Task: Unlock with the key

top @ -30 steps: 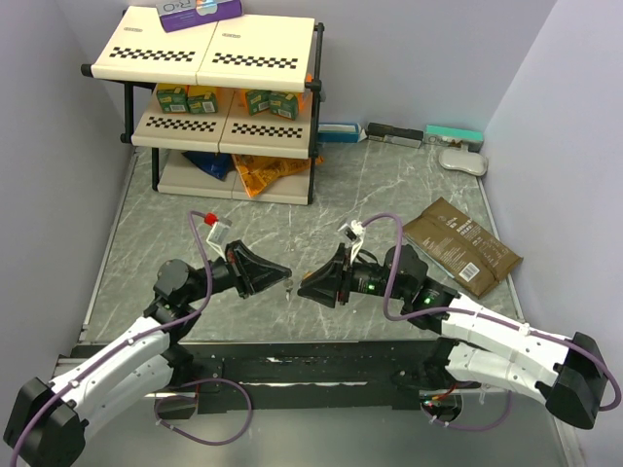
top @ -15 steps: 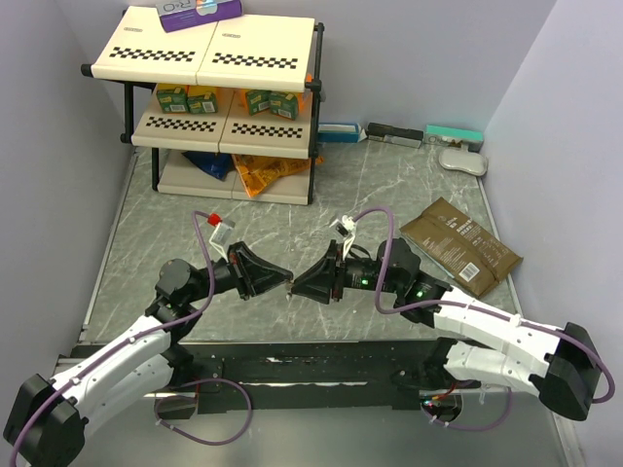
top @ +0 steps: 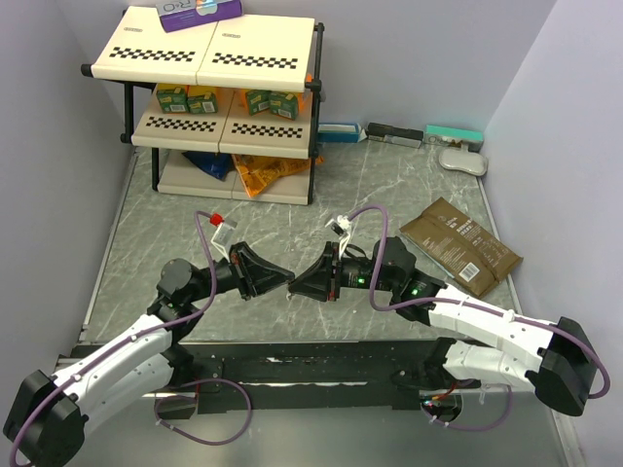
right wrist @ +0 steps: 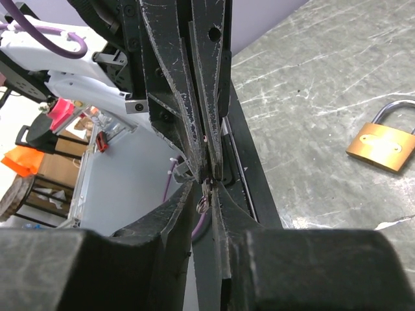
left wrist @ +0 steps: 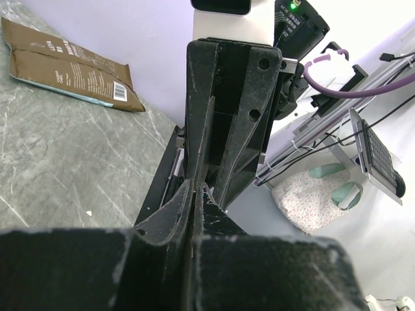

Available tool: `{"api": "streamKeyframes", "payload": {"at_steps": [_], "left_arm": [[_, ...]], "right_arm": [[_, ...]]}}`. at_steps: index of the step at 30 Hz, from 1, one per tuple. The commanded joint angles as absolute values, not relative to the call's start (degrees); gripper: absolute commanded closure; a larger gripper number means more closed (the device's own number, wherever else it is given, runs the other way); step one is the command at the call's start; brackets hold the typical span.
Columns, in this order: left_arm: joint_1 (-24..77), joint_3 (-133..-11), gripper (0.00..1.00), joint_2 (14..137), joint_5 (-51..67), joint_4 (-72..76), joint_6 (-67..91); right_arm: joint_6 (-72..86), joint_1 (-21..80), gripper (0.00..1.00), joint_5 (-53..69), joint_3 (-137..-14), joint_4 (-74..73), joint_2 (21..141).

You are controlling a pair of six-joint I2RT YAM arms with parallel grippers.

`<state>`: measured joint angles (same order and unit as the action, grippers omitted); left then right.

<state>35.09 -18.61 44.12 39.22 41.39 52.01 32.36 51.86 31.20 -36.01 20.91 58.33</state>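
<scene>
My left gripper (top: 289,278) and right gripper (top: 297,284) meet tip to tip above the table's near middle. In the right wrist view the left gripper's fingers (right wrist: 206,129) come down from the top, shut on the tiny silvery key (right wrist: 203,196), whose small ring hangs below their tips. My right gripper (right wrist: 202,189) is open by a narrow gap, with the key between its fingertips. In the left wrist view my left gripper (left wrist: 196,188) is shut, and the right gripper's fingers (left wrist: 227,123) stand just beyond it. A brass padlock (right wrist: 382,141) lies on the table; the top view does not show it.
A three-tier shelf rack (top: 219,58) with small boxes stands at the back left. A brown packet (top: 459,245) lies at the right, also in the left wrist view (left wrist: 71,65). Flat boxes (top: 419,134) line the back wall. Walls close in on both sides.
My right gripper has moved left toward the left gripper, until its tips reach around the key. The left gripper has stayed nearly still, holding the key.
</scene>
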Motion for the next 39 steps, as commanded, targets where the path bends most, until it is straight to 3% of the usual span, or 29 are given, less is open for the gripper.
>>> {"api": "streamKeyframes", "payload": {"at_steps": [1,4,7,9,15,16,17,20,27,32,39], "left_arm": [[35.42,-21.09,0.99,44.56,39.81,44.74,52.12],[35.42,-21.27,0.99,45.0,40.08,44.82,52.03],[35.51,-21.27,0.99,44.91,39.82,44.91,52.03],[35.6,-21.27,0.99,44.74,39.73,44.74,51.86],[35.86,-22.59,0.97,43.86,37.8,38.96,48.61],[35.95,-22.85,0.88,43.42,37.36,38.07,48.34],[35.86,-23.11,0.47,43.16,37.01,37.36,47.82],[35.86,-23.64,0.01,42.19,34.11,34.55,47.37],[35.86,-25.49,0.01,38.86,18.75,19.1,46.49],[35.25,-27.6,0.01,39.02,-8.72,-8.58,53.93],[32.08,-26.45,0.01,48.4,-13.17,-19.49,58.71]], "right_arm": [[33.13,51.68,0.76,32.26,-38.41,24.87,58.01],[33.22,51.68,0.8,32.26,-38.32,25.22,57.83],[33.31,51.59,0.89,31.99,-38.41,25.14,57.92],[33.22,51.68,1.0,31.73,-38.23,24.7,57.83],[33.22,51.68,1.0,30.68,-37.71,24.79,57.48],[33.14,51.68,1.0,29.98,-37.62,24.7,56.96],[33.13,51.68,1.0,29.45,-37.36,24.61,56.78],[33.05,51.59,1.0,27.35,-36.48,23.82,55.55],[32.87,49.66,1.0,23.04,-33.58,19.78,50.81],[32.7,47.64,1.0,20.48,-31.56,15.66,46.41],[31.82,47.2,1.0,17.93,-30.15,11.34,40.88]]}}
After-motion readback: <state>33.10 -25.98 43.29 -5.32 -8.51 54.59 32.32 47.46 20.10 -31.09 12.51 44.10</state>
